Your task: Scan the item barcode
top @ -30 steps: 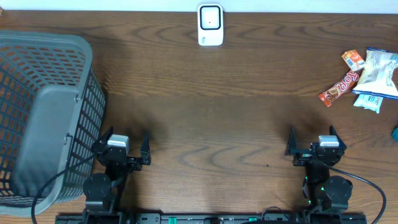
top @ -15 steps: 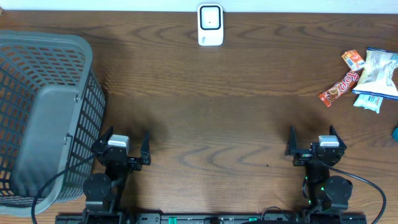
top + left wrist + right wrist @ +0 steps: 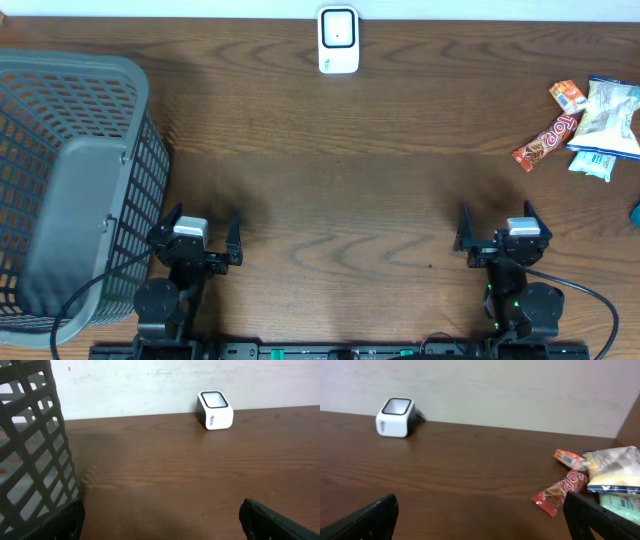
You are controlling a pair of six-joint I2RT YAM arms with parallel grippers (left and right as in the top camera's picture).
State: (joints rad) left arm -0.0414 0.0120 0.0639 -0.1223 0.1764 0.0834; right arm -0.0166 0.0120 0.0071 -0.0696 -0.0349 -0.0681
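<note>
Dark wood tabletop (image 3: 330,180) | white scanner (image 3: 338,40) at far edge, centre | snack packets (image 3: 610,115) clustered at right edge, red candy bar (image 3: 546,142) on their inner side, well apart from both arms | grey basket (image 3: 70,65) at left | left jaws wide, empty | right jaws wide, empty

Overhead: even, moderate light from above; wood grain of the table (image 3: 350,180) is sharp. Soft dark shadow on the wood just right of the basket (image 3: 70,65). Wrist views softer and dimmer: snack packets (image 3: 610,467) blurred, scanner (image 3: 215,410) fairly crisp. Wall (image 3: 495,390) pale; faint sheen on the wood below it.
</note>
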